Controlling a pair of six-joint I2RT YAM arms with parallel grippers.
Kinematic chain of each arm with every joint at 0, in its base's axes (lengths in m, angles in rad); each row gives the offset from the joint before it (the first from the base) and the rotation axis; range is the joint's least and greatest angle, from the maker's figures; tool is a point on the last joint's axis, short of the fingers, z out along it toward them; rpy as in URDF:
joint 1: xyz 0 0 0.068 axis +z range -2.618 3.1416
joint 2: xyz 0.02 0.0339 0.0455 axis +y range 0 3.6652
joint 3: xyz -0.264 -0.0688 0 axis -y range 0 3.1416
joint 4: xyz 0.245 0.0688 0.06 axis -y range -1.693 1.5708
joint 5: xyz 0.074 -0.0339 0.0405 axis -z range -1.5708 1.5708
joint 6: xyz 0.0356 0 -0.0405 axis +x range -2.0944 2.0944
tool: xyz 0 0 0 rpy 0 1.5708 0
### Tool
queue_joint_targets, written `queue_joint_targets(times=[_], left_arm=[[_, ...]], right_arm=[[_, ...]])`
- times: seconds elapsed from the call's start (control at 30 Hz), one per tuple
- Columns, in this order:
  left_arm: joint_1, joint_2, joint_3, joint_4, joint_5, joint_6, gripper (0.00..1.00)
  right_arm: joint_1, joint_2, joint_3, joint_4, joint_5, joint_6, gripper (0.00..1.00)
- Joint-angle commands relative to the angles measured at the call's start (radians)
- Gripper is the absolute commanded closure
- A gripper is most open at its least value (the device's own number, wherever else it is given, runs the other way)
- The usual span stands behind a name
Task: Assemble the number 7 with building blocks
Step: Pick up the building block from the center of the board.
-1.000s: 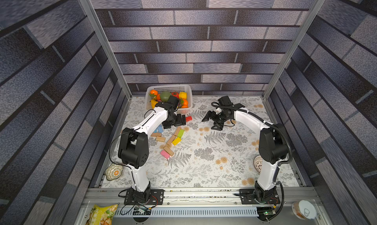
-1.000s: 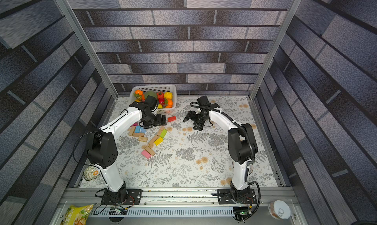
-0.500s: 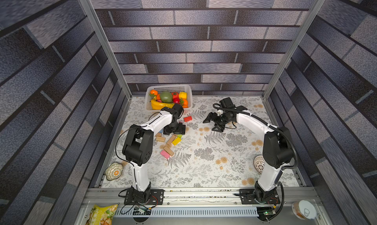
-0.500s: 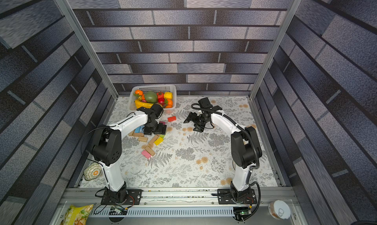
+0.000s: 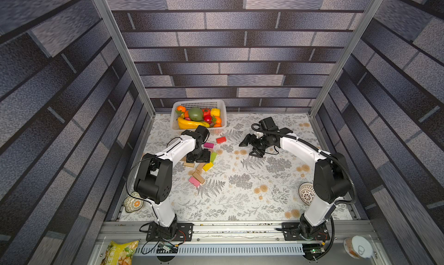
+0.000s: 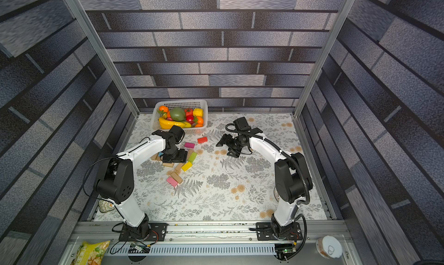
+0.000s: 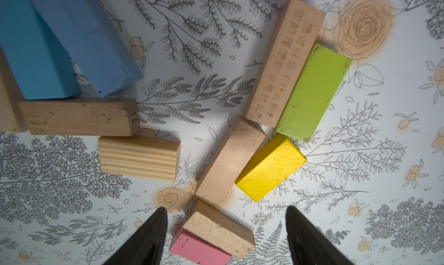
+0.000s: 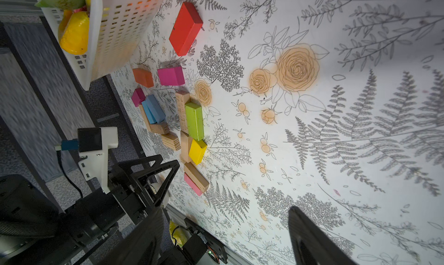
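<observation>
Since the earlier frame the left arm has swung from the basket (image 5: 222, 107) down over the blocks (image 5: 203, 166); the right arm has barely shifted. Left gripper (image 7: 225, 208): jaws apart, grasping nothing, with a tan block (image 7: 217, 227) resting beside a pink block (image 7: 197, 248) below the gap. Right gripper (image 8: 225, 209): released, empty, over bare table (image 5: 240, 203). The blocks lie loose toward the table's far left corner, the red block (image 5: 221, 139) apart from them, near the basket.
</observation>
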Motion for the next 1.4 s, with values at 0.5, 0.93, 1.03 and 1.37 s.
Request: queue_joint_targets(times=[0.5, 0.93, 1.03, 1.37], left_arm=[[0.011, 0.161, 0.051, 0.024, -0.070, 0.097, 0.31], [0.020, 0.195, 0.061, 0.026, -0.059, 0.105, 0.38], [0.015, 0.202, 0.052, 0.032, -0.057, 0.103, 0.42], [-0.031, 0.215, 0.039, 0.046, -0.050, 0.100, 0.49]], right_arm=[[0.015, -0.107, -0.071, 0.021, 0.049, 0.033, 0.18], [0.017, -0.102, -0.078, 0.027, 0.051, 0.043, 0.18], [0.017, -0.101, -0.074, 0.026, 0.050, 0.044, 0.18], [0.018, -0.102, -0.073, 0.021, 0.052, 0.042, 0.18]])
